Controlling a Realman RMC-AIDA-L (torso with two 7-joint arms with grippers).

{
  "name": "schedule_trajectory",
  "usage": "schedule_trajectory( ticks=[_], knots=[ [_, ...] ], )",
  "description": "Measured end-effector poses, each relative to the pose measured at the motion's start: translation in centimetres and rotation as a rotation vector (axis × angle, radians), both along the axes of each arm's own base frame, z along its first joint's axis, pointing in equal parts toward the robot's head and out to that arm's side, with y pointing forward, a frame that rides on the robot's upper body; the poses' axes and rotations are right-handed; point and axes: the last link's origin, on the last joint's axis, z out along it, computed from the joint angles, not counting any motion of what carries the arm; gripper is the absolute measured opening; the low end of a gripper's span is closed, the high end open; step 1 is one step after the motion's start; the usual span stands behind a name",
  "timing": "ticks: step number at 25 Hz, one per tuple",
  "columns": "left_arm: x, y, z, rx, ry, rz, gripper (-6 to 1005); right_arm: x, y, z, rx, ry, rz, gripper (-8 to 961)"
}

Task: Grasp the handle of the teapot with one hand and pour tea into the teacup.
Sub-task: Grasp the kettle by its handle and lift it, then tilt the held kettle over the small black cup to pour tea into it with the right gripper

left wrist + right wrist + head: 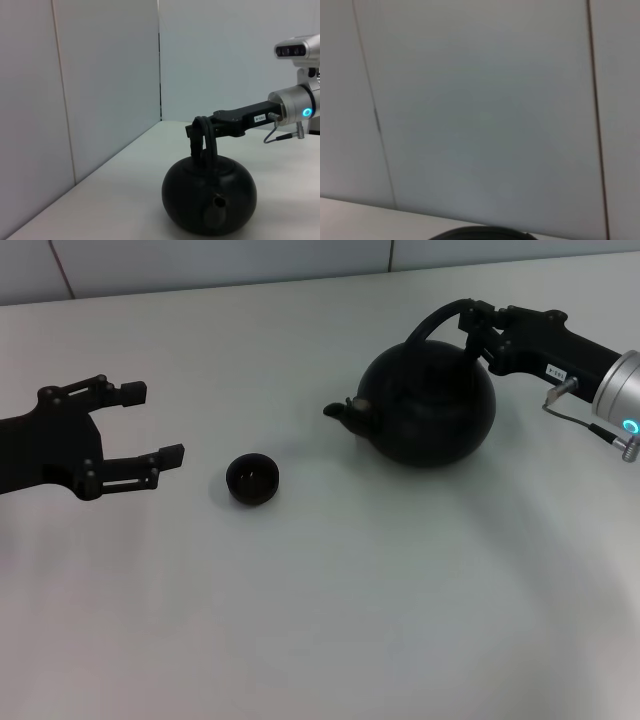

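The right gripper [477,328] is closed on the handle [432,323] at the top of the teapot [428,405]. The teacup [252,480] sits near the spout. The left gripper [150,423] waits wide open beside the cup, holding nothing.

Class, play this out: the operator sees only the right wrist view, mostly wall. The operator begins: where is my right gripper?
Observer: The right gripper is at the top of the handle.
Operator: Is the teapot lifted?
Observer: No, the teapot stands upright on the table.
Operator: Where is the teacup?
Observer: The teacup sits left of the spout, apart from it, near the open left gripper.
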Motion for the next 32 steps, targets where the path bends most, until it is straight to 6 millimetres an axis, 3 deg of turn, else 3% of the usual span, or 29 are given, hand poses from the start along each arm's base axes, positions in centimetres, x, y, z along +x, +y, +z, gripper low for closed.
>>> schedule_trajectory(
  ticks=[13,32],
  knots=[
    [0.3,0.3,0.0,0.009,0.004,-0.014,862,-0.2,0.1,0.1,0.010,0.012,0.002,135],
    [0.3,0.3,-0.1,0.018,0.004,-0.010,862,-2.6,1.4,0.5,0.015,0.022,0.092,135]
  ],
)
